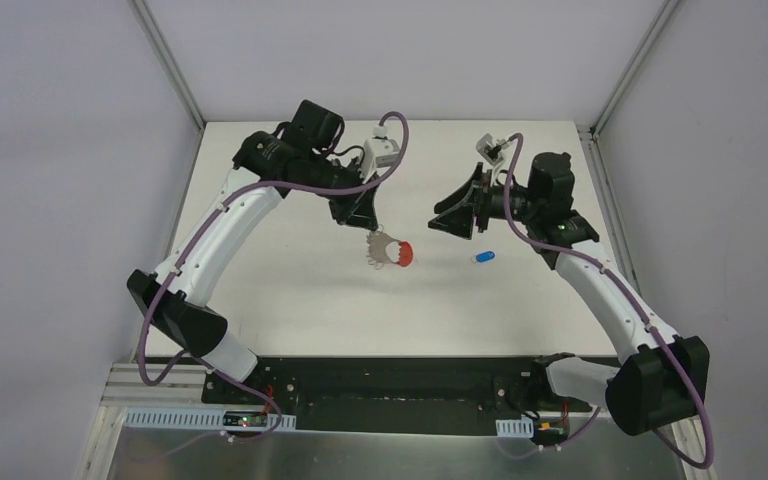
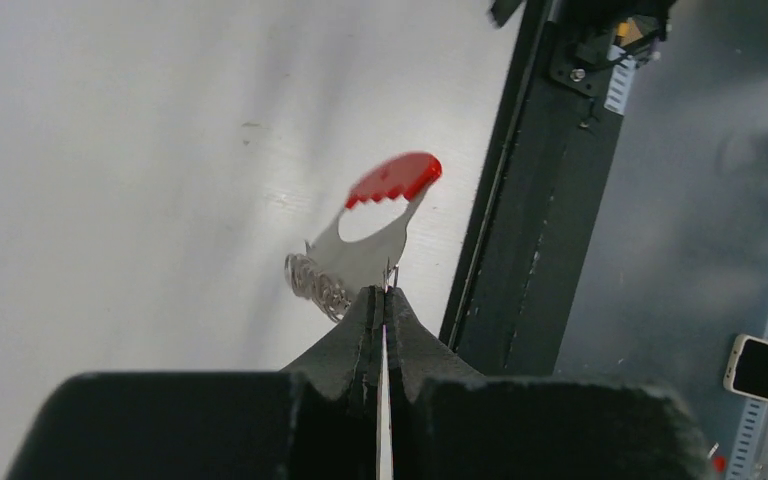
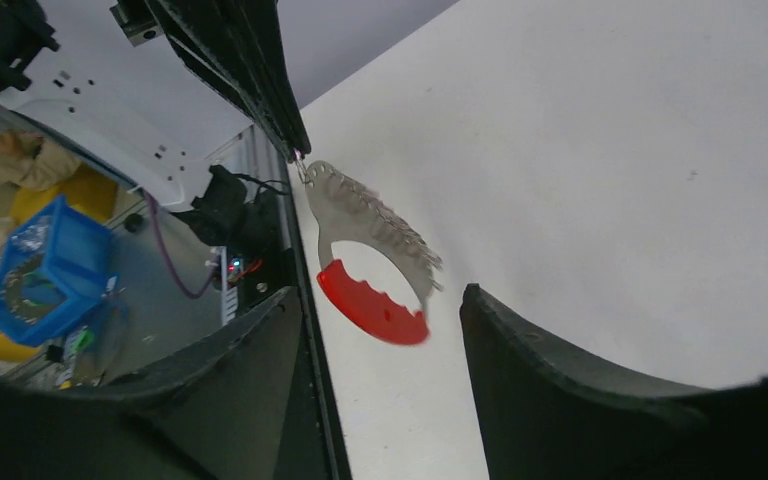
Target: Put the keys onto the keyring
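Note:
My left gripper [image 1: 368, 222] is shut on the top edge of the keyring [image 1: 391, 251], which hangs below it above the middle of the table. In the left wrist view the fingertips [image 2: 372, 300] pinch the silvery plate of the keyring [image 2: 360, 245], with its red band at the far end and a row of small rings at the left. My right gripper [image 1: 446, 217] stands open to the right of the keyring, apart from it. In the right wrist view the keyring [image 3: 370, 305] dangles ahead of that gripper [image 3: 378, 292]. A key with a blue head [image 1: 483, 257] lies on the table below the right gripper.
The white table [image 1: 290, 300] is walled by grey panels at the back and sides. A black rail [image 1: 390, 380] with both arm bases runs along the near edge. Off the table, a blue crate [image 3: 45, 270] and cables show in the right wrist view.

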You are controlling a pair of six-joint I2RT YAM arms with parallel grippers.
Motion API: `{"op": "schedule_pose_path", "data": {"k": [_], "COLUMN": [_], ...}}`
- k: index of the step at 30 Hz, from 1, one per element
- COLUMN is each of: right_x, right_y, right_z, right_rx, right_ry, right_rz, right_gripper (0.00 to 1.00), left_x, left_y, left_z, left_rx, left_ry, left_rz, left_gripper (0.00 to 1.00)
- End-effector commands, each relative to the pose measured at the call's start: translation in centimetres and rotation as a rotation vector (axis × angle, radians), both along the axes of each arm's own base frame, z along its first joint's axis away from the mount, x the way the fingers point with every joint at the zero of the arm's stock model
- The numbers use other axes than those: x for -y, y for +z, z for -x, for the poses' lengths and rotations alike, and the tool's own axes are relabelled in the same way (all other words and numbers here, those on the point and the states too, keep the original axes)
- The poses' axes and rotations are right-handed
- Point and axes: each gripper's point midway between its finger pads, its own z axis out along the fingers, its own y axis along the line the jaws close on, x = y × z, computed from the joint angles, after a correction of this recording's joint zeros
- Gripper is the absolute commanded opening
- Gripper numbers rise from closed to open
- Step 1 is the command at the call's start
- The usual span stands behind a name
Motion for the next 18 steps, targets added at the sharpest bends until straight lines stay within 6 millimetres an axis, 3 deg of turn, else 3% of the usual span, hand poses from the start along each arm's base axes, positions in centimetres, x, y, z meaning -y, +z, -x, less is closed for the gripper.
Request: {"op": "schedule_pose_path", "data": {"k": [1, 6, 18], "right_x": [-1.7, -2.4, -3.2], "right_y": [3.8, 4.4, 3.6], "right_z": [2.3, 3.8, 5.6], "right_rx": [0.034, 0.017, 0.008], "right_ry": [0.169, 0.245, 0.326], "right_rz": [-0.099, -0.122, -0.132], "right_gripper": [0.59, 0.47, 0.37], "left_x": [2.3, 4.3, 6.9], "left_y": [3.3, 4.4, 4.4], "left_z": [3.2, 4.2, 3.9], "left_rx": [-0.024, -0.048, -0.081], "left_ry": [-0.088, -0.102, -0.073], "left_rz": [0.121, 0.172, 0.249], "left_gripper": [0.0, 0.0, 0.0]}}
